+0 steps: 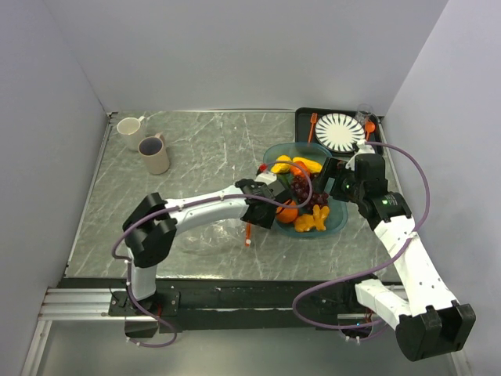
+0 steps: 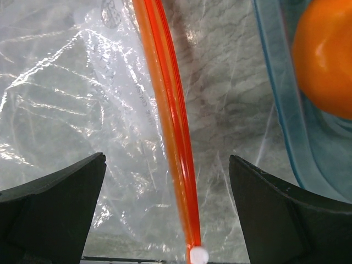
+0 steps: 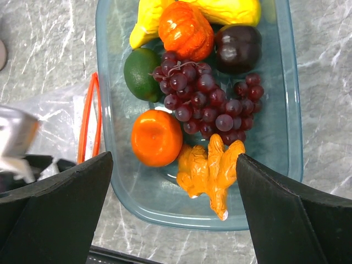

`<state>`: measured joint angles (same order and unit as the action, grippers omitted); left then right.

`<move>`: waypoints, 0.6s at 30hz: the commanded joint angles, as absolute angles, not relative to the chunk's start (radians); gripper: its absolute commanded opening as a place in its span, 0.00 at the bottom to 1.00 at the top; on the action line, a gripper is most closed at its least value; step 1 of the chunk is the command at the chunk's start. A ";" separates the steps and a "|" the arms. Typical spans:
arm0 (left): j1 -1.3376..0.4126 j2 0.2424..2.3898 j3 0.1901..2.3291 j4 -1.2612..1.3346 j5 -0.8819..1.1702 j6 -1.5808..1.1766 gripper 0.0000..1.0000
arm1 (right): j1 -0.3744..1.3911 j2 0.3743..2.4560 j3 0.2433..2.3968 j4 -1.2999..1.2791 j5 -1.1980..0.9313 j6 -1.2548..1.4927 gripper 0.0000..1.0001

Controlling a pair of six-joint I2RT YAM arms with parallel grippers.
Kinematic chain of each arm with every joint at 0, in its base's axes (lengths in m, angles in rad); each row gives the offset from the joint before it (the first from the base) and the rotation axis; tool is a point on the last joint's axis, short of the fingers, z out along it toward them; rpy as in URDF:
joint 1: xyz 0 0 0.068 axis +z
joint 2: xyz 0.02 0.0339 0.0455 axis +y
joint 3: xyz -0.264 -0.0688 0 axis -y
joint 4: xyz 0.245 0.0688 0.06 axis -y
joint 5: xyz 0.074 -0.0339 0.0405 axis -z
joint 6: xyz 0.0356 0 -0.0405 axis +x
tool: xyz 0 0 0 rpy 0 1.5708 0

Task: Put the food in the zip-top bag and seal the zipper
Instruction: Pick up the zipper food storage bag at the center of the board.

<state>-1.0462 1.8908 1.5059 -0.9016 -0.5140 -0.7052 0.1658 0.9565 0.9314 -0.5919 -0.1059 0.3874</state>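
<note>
A grey marble-patterned tabletop [image 1: 211, 149] is filling the middle of the overhead view, its white veins running in all directions. A plain pale back wall [image 1: 235, 47] is rising from its far edge, while a left wall [image 1: 39, 117] and a right wall [image 1: 462, 94] of the same lavender-white are closing in the sides. Soft, even light is falling from above, leaving only faint shadows and a mild sheen on the stone pattern. Along the near edge an aluminium rail [image 1: 78, 301] is running beside a black base strip [image 1: 235, 296], and below them a dull grey surface [image 1: 235, 356] is showing. Both wrist views are looking down on the same veined top.
</note>
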 commanded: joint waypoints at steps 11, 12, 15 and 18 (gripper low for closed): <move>-1.040 1.933 1.509 -0.865 -0.615 -0.790 0.77 | 0.161 0.946 0.957 -0.589 -0.100 0.384 1.00; -1.039 1.931 1.508 -0.862 -0.617 -0.790 0.75 | 0.161 0.948 0.954 -0.588 -0.103 0.385 1.00; -1.028 1.928 1.499 -0.859 -0.611 -0.788 0.71 | 0.161 0.954 0.957 -0.591 -0.107 0.383 1.00; -1.019 1.922 1.488 -0.854 -0.609 -0.788 0.66 | 0.161 0.957 0.959 -0.594 -0.110 0.385 1.00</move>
